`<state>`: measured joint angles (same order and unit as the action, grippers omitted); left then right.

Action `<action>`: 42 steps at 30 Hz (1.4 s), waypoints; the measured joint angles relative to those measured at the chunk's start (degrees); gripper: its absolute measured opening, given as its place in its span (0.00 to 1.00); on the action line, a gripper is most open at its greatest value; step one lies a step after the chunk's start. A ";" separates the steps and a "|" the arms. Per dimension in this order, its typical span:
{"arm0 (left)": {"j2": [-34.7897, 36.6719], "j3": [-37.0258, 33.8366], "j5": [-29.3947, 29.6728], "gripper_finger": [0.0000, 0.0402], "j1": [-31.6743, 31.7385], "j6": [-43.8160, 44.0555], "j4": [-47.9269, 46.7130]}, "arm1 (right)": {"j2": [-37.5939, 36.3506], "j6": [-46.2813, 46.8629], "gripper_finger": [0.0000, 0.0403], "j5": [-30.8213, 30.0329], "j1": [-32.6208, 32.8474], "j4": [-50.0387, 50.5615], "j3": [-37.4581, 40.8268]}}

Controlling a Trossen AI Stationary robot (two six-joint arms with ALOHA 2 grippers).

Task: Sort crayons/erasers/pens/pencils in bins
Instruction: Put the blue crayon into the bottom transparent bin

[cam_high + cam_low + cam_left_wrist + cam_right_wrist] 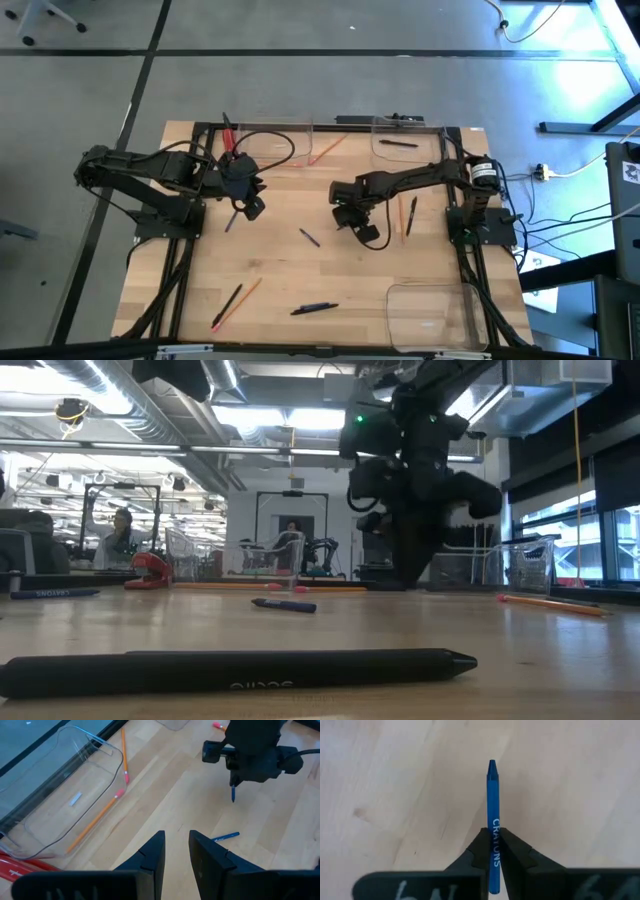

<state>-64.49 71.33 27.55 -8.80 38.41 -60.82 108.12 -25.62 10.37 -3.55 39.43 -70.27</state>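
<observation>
My right gripper (493, 832) is over the middle of the table (348, 215), shut on a blue crayon (492, 795). That crayon hangs tip down below it in the left wrist view (233, 794). My left gripper (176, 837) hovers open at the table's left (252, 208) with nothing between its fingers. Two clear bins stand at the far edge. The left one (270, 145) has an orange pencil (95, 822) in it, the right one (410, 140) a dark pen (398, 144). A third bin (435, 310) stands near right. My right gripper pinches the blue crayon between its two fingers on the labelled wrapper (495, 827), around mid-length. The fingers come from above, pointing steeply down, and the crayon runs along them. It hangs nearly upright with its tip (233, 799) down, seemingly clear of the table.
Loose on the wood lie a second blue crayon (225, 836), a purple stick (309, 237), a pencil and a dark pen (408, 215) by the right arm, and pens (313, 309) (228, 305) with a pencil (243, 297) near the front. A black pen (240, 670) lies close to the low camera.
</observation>
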 joint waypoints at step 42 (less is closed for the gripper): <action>0.00 0.00 0.04 0.20 -0.02 -7.58 -0.02 | -3.94 27.32 0.08 -1.71 10.25 43.69 -33.30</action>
<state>-64.49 71.33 27.59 -8.82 30.83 -60.84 104.18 1.69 8.66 6.70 83.12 -103.57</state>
